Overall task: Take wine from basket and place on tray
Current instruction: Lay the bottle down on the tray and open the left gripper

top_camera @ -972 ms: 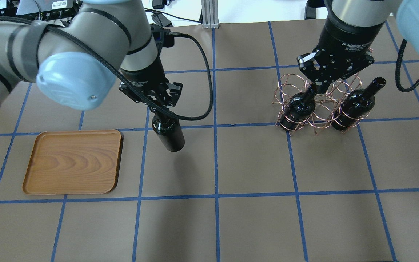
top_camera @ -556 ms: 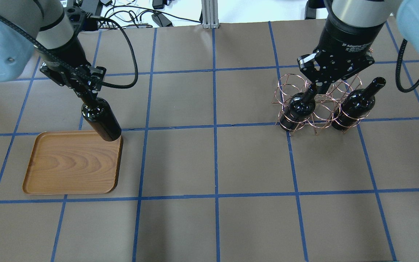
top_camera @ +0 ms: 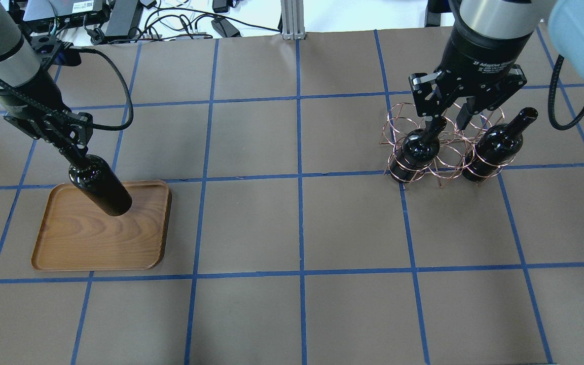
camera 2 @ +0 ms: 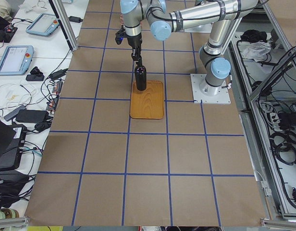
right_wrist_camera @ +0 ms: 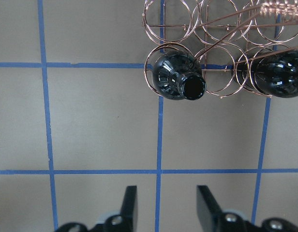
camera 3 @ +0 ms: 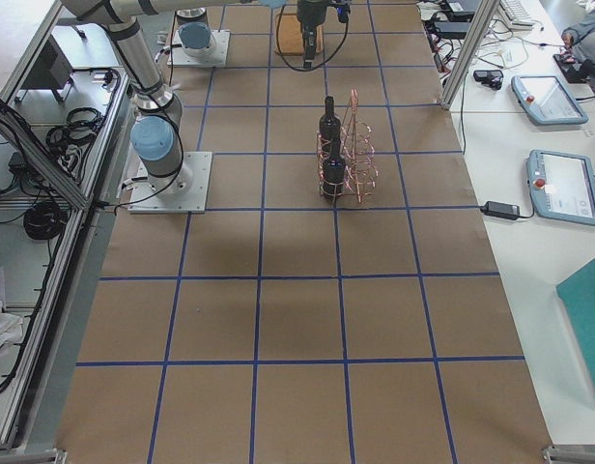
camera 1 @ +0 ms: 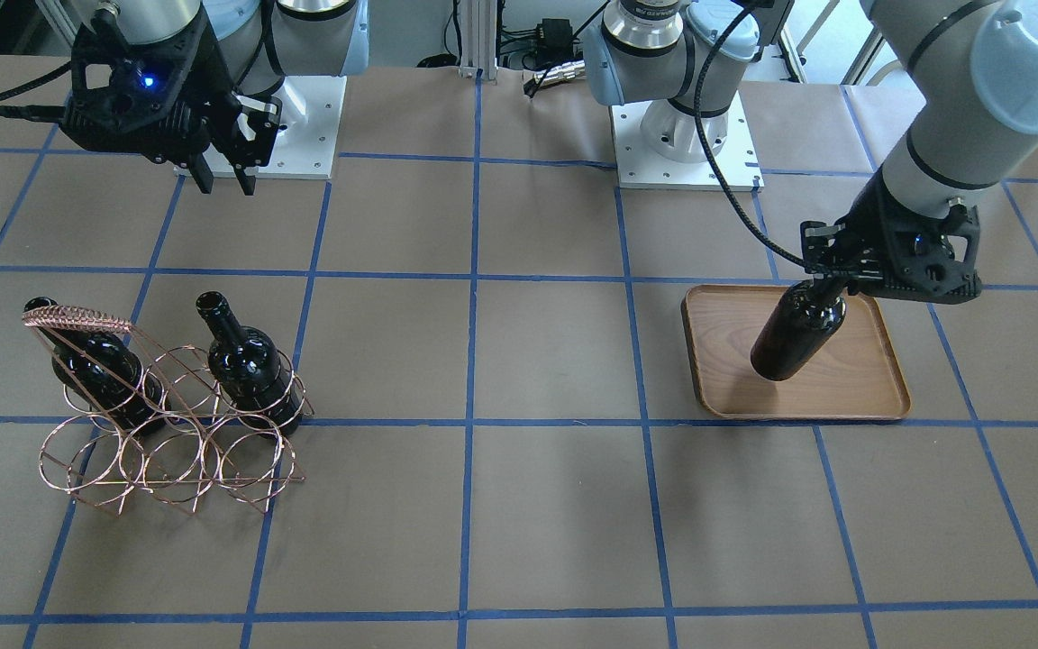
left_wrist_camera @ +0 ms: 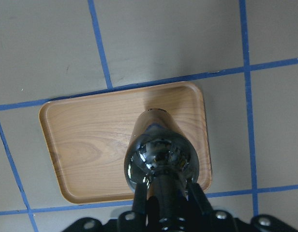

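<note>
End effector (top_camera: 76,151): one wine (top_camera: 102,192); basket (camera 1: 77,316): two.

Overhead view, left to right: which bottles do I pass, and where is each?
Wine bottle held by the left gripper over the tray → left bottle in the basket → right bottle in the basket.

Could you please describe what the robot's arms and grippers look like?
The left arm and right arm are silver-grey tubes with pale blue joint caps. The left gripper and right gripper are black with two fingers; a black braided cable runs to each, and white lettering marks the right one.
</note>
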